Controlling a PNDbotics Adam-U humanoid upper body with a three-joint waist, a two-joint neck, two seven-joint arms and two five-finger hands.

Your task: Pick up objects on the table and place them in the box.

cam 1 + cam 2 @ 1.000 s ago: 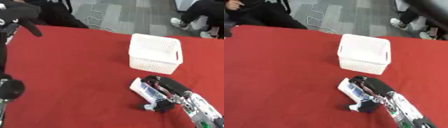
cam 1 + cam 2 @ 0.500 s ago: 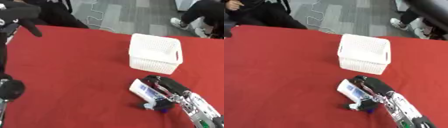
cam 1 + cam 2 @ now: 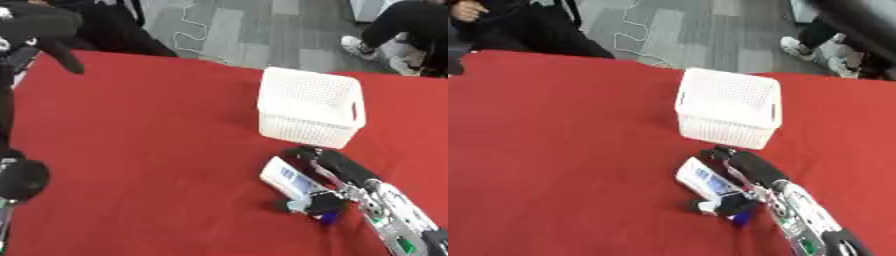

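Left eye view: right hand (image 3: 337, 187), black fingers curled round a white bottle (image 3: 287, 179) with blue print, lying on the red cloth table (image 3: 140, 150) just before the white perforated plastic basket (image 3: 311, 106); right eye view: same clasp; rectangular basket upright; left hand at the left edge.

red table (image 3: 140, 150) | on it — white basket (image 3: 311, 106), white-blue bottle (image 3: 287, 178)
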